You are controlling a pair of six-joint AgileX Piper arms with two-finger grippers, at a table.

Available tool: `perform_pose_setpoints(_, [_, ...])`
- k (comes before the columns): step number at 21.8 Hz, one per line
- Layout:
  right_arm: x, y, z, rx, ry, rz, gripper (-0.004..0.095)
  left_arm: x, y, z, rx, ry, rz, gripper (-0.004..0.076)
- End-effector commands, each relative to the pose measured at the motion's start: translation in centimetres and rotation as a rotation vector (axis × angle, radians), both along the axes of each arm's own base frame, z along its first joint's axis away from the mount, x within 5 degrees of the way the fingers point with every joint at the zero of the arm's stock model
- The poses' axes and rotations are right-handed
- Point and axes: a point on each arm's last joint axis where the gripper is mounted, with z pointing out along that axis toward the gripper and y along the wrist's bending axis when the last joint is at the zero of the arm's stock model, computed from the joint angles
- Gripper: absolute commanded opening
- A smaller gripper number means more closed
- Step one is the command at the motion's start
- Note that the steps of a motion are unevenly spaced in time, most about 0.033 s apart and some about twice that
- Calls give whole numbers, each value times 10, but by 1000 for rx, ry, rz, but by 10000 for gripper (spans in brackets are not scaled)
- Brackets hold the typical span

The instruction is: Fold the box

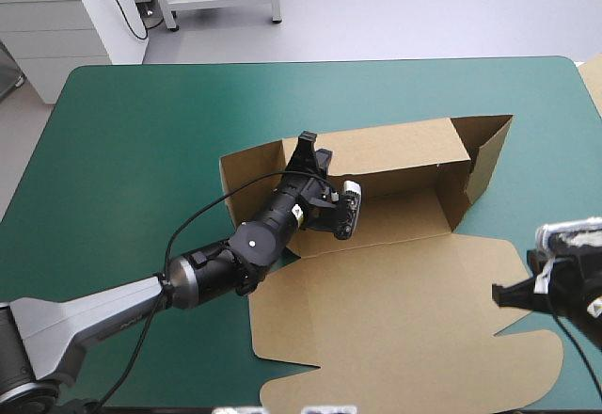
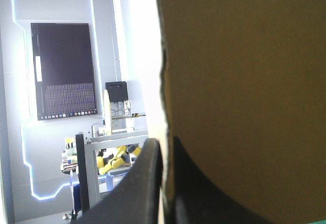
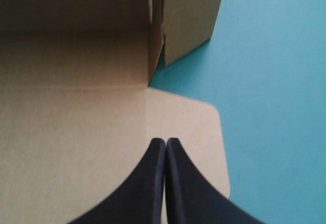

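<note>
The box (image 1: 414, 212) lies on the cover (image 1: 122, 151), long axis left to right. My left gripper (image 1: 308, 141) pinches the far wall (image 1: 395, 151) at its left end; my right gripper (image 3: 166, 141), fingers (image 3: 147, 183) pressed together, hovers over the lid (image 1: 395, 320) at its right corner.

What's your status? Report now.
Left gripper shut on the box, at its raised back wall. Right gripper shut, above the flat lid. Nothing blocking.

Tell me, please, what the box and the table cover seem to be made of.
The box: brown board, probably corrugated, matte; faint parallel lines run across its lid, and its cut edge looks rough. The cover: teal-green, smooth, nearly matte, no weave visible; perhaps a rubber or plastic mat, unclear which.
</note>
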Motion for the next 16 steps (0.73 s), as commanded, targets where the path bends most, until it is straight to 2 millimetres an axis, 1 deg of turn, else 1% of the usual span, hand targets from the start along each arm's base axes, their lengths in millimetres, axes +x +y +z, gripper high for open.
perform_pose_setpoints(1, [36,-6,54,-20,-136,-14,-19,-11,-1,4,11,-14,-84,-8])
perform_pose_setpoints(2, [43,-7,60,-21,-138,-14,-19,-12,-1,1,17,-9,-84,-8])
perform_pose_setpoints(4, [80,-13,84,-21,-134,-14,-19,-12,0,0,20,-7,-85,-8])
perform_pose_setpoints(5, [90,-14,89,-21,-132,-14,-20,-12,0,0,20,-7,-85,-8])
perform_pose_setpoints(6, [110,-17,97,-20,-126,-14,-19,-12,0,1,18,-9,-85,-8])
perform_pose_setpoints(7, [121,-19,100,-20,-121,-14,-19,-12,0,1,18,-9,-85,-8])
perform_pose_setpoints(8, [141,-22,103,-29,-112,-8,-19,-12,0,1,18,-7,-87,-8])
perform_pose_setpoints(9, [152,-23,104,-32,-105,-3,-19,-13,0,1,18,-5,-91,-8])
perform_pose_setpoints(10, [171,-26,104,-33,-84,2,-19,-13,-1,1,17,-1,-100,-8])
perform_pose_setpoints(16, [228,-32,98,-14,-10,27,-19,-14,-1,0,17,1,-104,-8])
